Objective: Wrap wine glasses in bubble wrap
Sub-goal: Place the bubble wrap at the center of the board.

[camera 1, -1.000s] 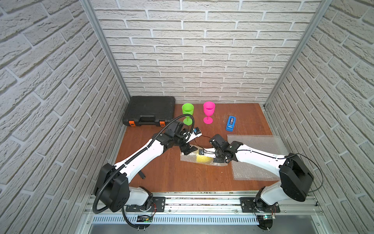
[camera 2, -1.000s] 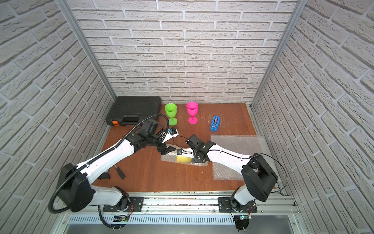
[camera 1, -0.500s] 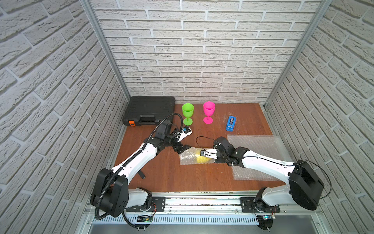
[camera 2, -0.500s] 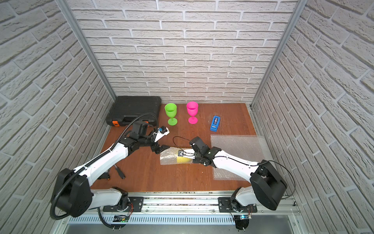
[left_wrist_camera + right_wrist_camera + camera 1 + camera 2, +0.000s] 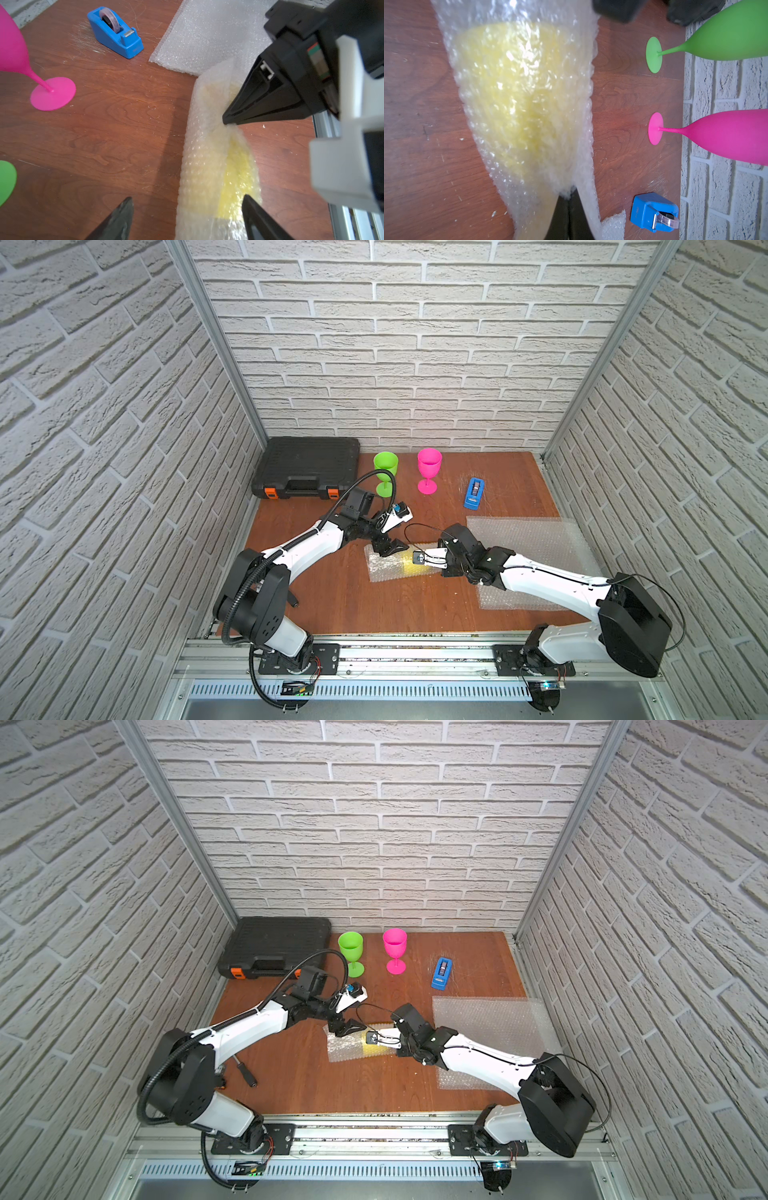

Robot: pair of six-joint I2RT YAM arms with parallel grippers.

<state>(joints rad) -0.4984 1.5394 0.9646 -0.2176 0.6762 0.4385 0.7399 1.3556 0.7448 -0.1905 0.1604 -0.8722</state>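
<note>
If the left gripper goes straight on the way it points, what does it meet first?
The left gripper would likely meet the bubble wrap around the yellow goblet, between its open jaws; the right gripper, pinching that wrap, sits further along. Depth is unclear.

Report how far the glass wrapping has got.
Done: the yellow goblet lies rolled in bubble wrap. In hand: the right claw pinches that wrap's edge while the left claw stands open over the bundle. Left: the green goblet and pink goblet stand bare; spare sheets and the tape dispenser wait unused.
</note>
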